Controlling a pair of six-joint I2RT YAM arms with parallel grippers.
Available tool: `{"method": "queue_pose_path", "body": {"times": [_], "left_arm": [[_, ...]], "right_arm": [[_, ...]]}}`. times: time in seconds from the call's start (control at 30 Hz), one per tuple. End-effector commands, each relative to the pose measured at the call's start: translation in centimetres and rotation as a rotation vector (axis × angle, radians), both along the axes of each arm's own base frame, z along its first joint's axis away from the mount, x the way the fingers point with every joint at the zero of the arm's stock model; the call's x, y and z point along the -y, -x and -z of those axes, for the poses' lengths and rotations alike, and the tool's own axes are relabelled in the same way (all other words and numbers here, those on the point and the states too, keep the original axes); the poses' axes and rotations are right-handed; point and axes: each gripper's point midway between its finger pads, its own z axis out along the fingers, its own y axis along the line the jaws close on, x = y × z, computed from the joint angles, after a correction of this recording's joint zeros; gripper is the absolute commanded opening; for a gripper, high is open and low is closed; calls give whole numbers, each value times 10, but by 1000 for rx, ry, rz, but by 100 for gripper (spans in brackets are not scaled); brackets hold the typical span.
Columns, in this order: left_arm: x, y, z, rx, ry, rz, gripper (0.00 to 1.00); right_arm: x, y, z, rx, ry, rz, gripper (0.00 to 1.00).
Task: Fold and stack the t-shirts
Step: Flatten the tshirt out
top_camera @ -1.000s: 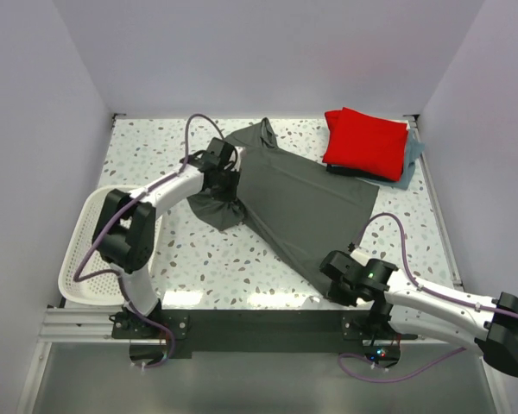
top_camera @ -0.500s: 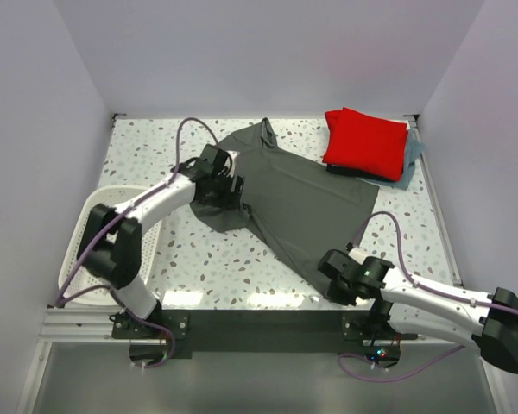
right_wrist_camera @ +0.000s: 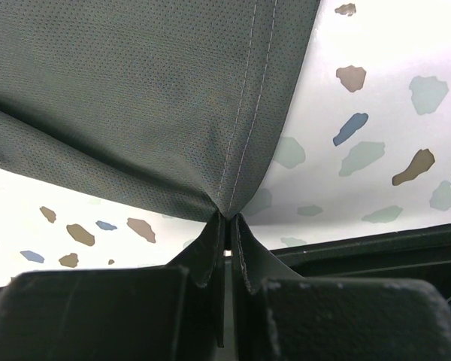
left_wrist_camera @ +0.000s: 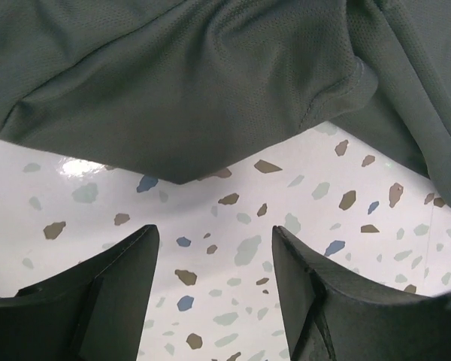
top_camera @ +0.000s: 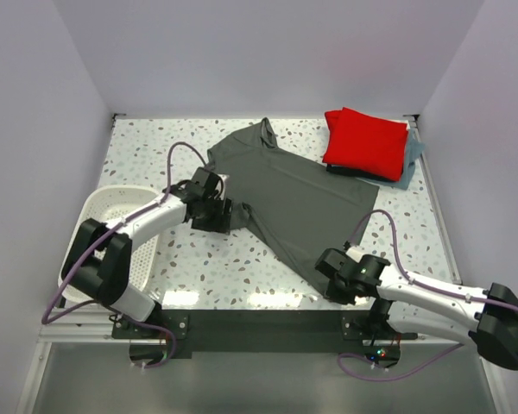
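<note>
Pale lilac walls close around your white speckled terrazzo table (top_camera: pixel 173 259), and the biggest thing on it is the large plain dark grey t-shirt (top_camera: pixel 302 198), spread flat and slanted across the middle, its collar toward the far wall and its hem toward the near right. A white perforated plastic basket (top_camera: pixel 91 207) sits at the near left edge, partly under your left arm. At the far right corner lies the bright red t-shirt (top_camera: pixel 367 142), folded into a neat block, resting on top of the light blue-grey t-shirt (top_camera: pixel 412 159), of which only a strip shows along the right side. Your left gripper (top_camera: pixel 233 216) is low over the table at the grey shirt's left sleeve; from the wrist camera its jaws stand well apart with nothing between them (left_wrist_camera: pixel 214 241), only bare speckled surface (left_wrist_camera: pixel 210 210) below, and the sleeve's rumpled edge (left_wrist_camera: pixel 188 75) lies just beyond the fingertips without touching them. Your right gripper (top_camera: pixel 324 274) is at the shirt's near corner, close to the table's front edge. Its wrist camera shows the jaws pinched tight (right_wrist_camera: pixel 227 222) on a small peak of the grey fabric (right_wrist_camera: pixel 135 98) right by the stitched hem, the cloth drawn up into a point and lifted off the table (right_wrist_camera: pixel 376 90).
</note>
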Motion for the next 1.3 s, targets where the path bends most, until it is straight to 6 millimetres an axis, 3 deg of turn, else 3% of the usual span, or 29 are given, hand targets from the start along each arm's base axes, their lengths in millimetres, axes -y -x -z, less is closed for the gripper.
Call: {"method": "queue_pose_path", "body": {"times": [0.0, 0.77, 0.93, 1.1, 1.27], "left_arm": [[13, -13, 1, 6, 49, 5, 66], [6, -47, 26, 60, -45, -27, 57], [0, -61, 24, 106, -79, -46, 45], [-3, -65, 20, 108, -101, -39, 2], [-15, -59, -5, 98, -145, -21, 0]], "right_arm": [[3, -8, 2, 39, 25, 10, 0], [7, -5, 2, 51, -2, 42, 0], [7, -6, 1, 53, -1, 40, 0], [6, -6, 1, 49, 5, 33, 0], [5, -7, 1, 49, 12, 27, 0]]}}
